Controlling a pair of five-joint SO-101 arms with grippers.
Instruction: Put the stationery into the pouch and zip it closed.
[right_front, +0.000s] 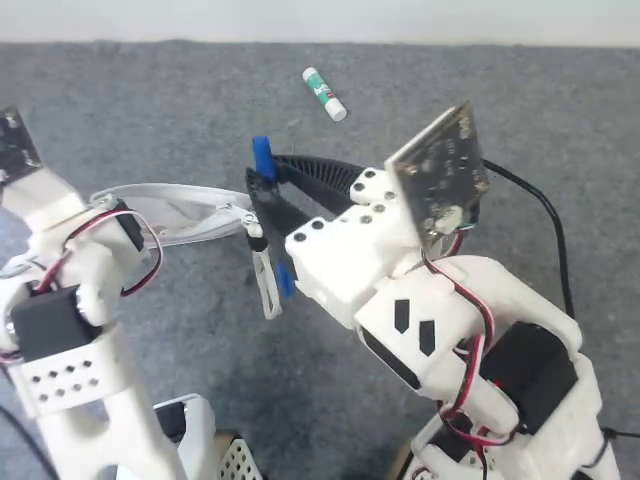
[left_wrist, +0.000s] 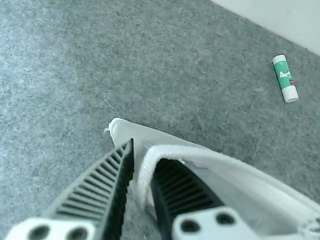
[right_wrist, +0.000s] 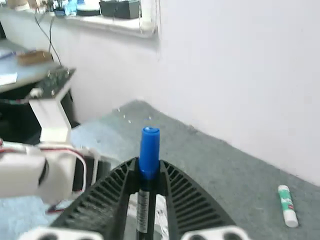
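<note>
Pouch (right_front: 190, 215): white, held up above the grey desk (right_front: 150, 100) by the left gripper.
Left gripper (left_wrist: 137, 150): pressed together on the pouch's rim, with the ribbed zipper edge caught between the two dark fingers.
Right gripper (right_wrist: 149, 167): pinching the marker (right_wrist: 149, 150) around its upper part, at the end of the pouch away from the left gripper.
Marker: blue cap on a dark barrel, held roughly upright. Cap poking out past the fingertips, barrel running back between the fingers. Placed just beside or over the pouch's free end; contact with the pouch impossible to tell.
Glue stick (right_front: 325, 93): white tube with a green label, lying flat on the desk. Well apart from the pouch, on the side away from the arm bases and near the pale wall. Touched by neither gripper.
Desk: grey, felt-like covering under and around the pouch.
</note>
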